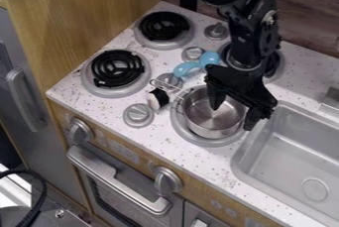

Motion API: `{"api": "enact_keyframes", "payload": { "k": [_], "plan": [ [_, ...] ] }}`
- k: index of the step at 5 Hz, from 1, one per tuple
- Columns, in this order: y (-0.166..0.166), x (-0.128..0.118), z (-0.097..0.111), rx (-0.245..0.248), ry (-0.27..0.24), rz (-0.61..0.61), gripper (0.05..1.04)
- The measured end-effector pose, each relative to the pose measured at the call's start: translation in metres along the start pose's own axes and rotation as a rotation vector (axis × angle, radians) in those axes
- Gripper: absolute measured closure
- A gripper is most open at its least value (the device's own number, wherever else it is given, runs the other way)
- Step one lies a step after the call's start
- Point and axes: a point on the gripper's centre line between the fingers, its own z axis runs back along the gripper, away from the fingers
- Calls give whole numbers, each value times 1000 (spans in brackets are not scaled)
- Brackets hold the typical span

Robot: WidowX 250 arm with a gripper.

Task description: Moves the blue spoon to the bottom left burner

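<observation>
My gripper [232,117] is open above the metal pot on the bottom right burner, one finger over the pot's inside and the other by its right rim. A light blue spoon [208,58] lies up and left of the pot, among the grey knobs between the burners, with its bowl toward the right. The bottom left burner [118,68] has a black coil with nothing on it. I cannot tell whether the gripper touches the pot.
The pot [212,119] has a wire handle extending left. Beside that handle lies a small black and white object [157,99]. A top left burner [164,26] stands behind, a top right burner partly behind the arm, and the sink [295,156] is on the right.
</observation>
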Motion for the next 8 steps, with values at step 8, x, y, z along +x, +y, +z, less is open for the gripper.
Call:
{"api": "enact_keyframes", "payload": {
  "k": [8],
  "plan": [
    [148, 85, -83, 196, -69, 184, 83]
  ]
}}
